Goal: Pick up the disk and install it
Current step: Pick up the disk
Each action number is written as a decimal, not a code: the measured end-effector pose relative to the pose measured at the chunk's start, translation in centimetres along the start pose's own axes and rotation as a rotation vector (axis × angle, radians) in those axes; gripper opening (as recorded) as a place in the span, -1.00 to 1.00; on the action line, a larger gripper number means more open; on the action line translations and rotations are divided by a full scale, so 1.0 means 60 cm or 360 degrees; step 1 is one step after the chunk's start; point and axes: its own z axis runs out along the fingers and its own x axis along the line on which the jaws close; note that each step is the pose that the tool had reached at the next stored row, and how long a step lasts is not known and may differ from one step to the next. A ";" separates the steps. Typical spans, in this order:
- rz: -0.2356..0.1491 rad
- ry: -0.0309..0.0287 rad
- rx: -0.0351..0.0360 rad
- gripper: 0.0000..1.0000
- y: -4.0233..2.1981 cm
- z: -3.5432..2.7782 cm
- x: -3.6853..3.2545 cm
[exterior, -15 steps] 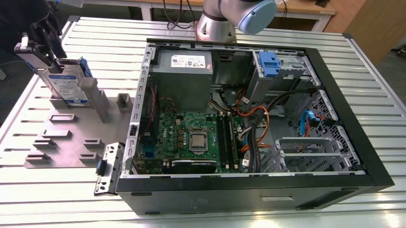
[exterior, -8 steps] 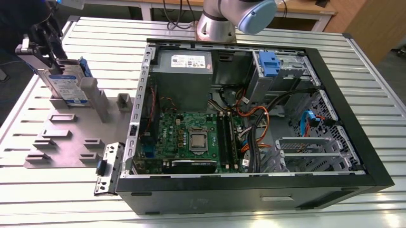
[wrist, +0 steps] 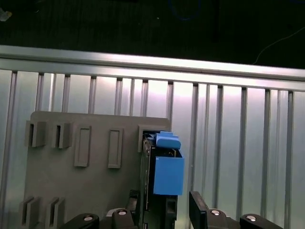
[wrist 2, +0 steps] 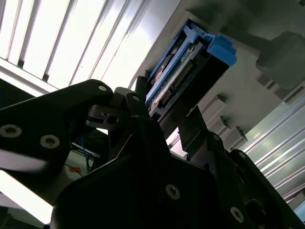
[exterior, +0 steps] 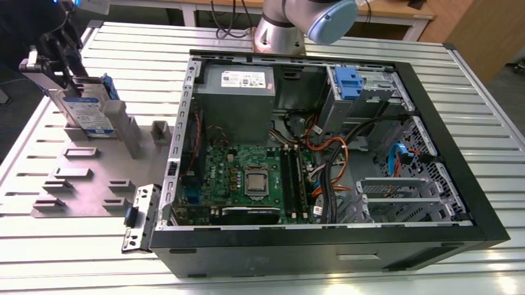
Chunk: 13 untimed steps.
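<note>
The disk (exterior: 85, 112), silver with a white-and-blue label and blue rails, stands on edge in a slot of the grey fixture plate (exterior: 90, 181) at the exterior view's left. My gripper (exterior: 56, 70) hangs over its top end. In the first wrist view the gripper (wrist: 164, 206) straddles the disk (wrist: 167, 174): one finger (wrist: 135, 202) lies against its side, while the other finger (wrist: 198, 210) stands a small gap away, so it is open. In the second wrist view the disk (wrist 2: 183, 78) runs out from between the black fingers (wrist 2: 138, 98).
An open computer case (exterior: 459, 184) lies on the slatted metal table (exterior: 484, 104), with a motherboard, cables, a grey power supply (exterior: 236, 92) and a blue drive bracket (exterior: 348, 83) in its bay. The arm's base (exterior: 283, 27) stands behind the case.
</note>
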 end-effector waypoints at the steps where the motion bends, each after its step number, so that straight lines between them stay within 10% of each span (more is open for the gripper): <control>1: 0.0002 0.00002 0.0000 0.07 0.000 0.000 0.000; 13: 0.0020 0.00096 0.0000 0.07 0.000 0.002 0.001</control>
